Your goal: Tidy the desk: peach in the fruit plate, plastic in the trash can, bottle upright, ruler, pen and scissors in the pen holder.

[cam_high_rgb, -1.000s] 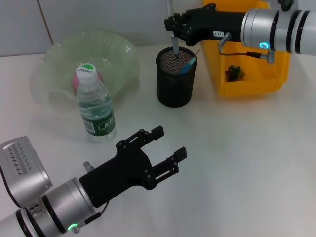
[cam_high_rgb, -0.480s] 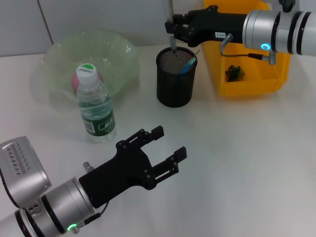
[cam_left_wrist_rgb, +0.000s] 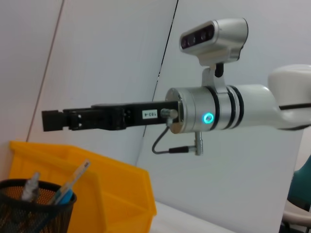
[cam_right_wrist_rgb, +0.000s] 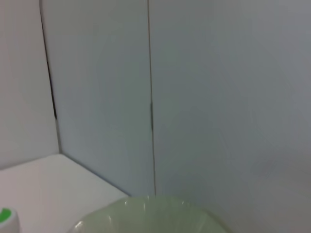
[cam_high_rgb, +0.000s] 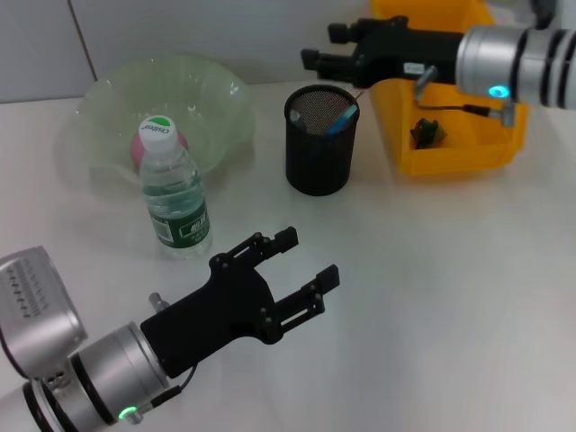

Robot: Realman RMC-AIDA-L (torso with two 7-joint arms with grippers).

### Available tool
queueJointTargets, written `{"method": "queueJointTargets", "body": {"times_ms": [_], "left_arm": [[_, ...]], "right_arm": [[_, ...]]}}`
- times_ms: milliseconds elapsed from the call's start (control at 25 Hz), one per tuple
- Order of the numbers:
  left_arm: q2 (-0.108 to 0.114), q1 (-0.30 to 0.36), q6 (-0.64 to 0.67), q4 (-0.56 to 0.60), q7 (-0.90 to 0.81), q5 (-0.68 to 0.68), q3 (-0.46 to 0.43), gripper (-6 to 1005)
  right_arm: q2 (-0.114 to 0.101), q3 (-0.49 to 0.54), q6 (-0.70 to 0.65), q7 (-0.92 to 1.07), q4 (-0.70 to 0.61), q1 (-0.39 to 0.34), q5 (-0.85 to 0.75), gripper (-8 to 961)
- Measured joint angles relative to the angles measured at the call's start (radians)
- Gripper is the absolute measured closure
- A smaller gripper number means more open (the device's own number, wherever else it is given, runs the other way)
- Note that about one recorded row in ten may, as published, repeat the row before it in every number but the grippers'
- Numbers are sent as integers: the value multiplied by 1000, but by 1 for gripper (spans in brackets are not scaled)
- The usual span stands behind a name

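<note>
The bottle (cam_high_rgb: 175, 192) hides most of the peach (cam_high_rgb: 144, 148), apparently lying in the fruit plate (cam_high_rgb: 216, 99).

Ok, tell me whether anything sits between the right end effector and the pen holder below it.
Nothing visible does. The right end effector hangs just above and behind the pen holder, with only open air between. The left end effector is parked far off, near the table's front.
</note>
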Motion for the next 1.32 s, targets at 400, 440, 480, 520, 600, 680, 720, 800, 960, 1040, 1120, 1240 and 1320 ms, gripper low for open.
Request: {"method": "queueJointTargets", "body": {"times_ms": [400,440,480,520,600,680,720,800,960,1040,1120,1240,1320], "left_arm": [[97,-80,155,-7,-312,151,-102,242],[114,-92,195,-9,-388,277,-195,242],[114,-92,195,-9,-388,277,-195,242],[127,-96,227,-6,-434,367,-270,241],[149,-102,297,4,-518,532,-409,241],[167,-111,366,13,-584,691,-536,241],[173,-116,390,15,-610,759,-592,240],[184,-129,428,29,-665,911,-712,240],[183,-151,449,89,-735,1130,-837,204],[175,-179,461,115,-758,1243,-892,186],[173,-189,467,116,-761,1267,-907,186],[164,-207,486,115,-764,1309,-948,186],[162,-207,489,116,-764,1312,-953,186]], "right_arm": [[-139,52,-488,206,-37,-174,136,265],[-152,51,-520,216,-32,-181,113,224],[-164,51,-548,223,-26,-187,84,206],[-168,52,-566,225,-23,-190,59,188],[-175,54,-612,226,-20,-196,3,153],[-176,55,-658,228,-18,-200,-42,135],[-176,55,-679,230,-13,-201,-60,135],[-176,51,-702,236,-1,-201,-82,135],[-175,46,-716,234,31,-201,-122,135],[-169,46,-719,196,51,-202,-147,135],[-167,45,-719,185,57,-202,-149,135],[-154,45,-716,154,89,-193,-153,135],[-150,45,-715,149,91,-192,-155,135]]}}
